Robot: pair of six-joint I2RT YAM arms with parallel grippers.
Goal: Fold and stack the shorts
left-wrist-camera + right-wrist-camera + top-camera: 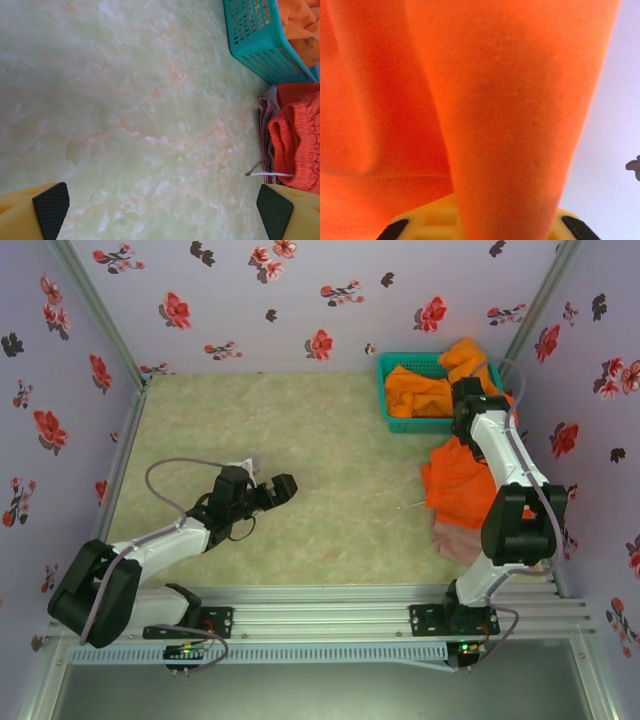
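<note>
Clock directions are read from the centre of the table (300, 420) in the top view.

1. Stack position. At 3 o'clock, near the right edge, one pair of orange shorts (458, 485) lies on the pink-beige shorts (452, 540), whose hem shows below it. We judge that the stack sits beside the right arm's base to keep the carry from the basket short. A white drawstring (270, 174) trails out of the orange waistband towards 9 o'clock.

2. Remaining garment. Between 1 and 2 o'clock, the teal basket (400, 365) holds the last orange shorts (415, 392), and one part rises above the far rim.

3. Right gripper (468, 388). It is outside the basket, to its right, at the far end of the stacked orange shorts. In the wrist view, orange fabric runs down between the fingers (395, 230). We cannot tell whether they are pinching it or only bracketing it.

4. Left gripper (284, 486). It rests low, just at 9 o'clock of centre. Its fingers (50, 207) are spread wide over bare table and hold nothing. We judge that it is parked there to leave the folding area free.

5. Progress. Two garments are stacked and one is not yet folded.
</note>
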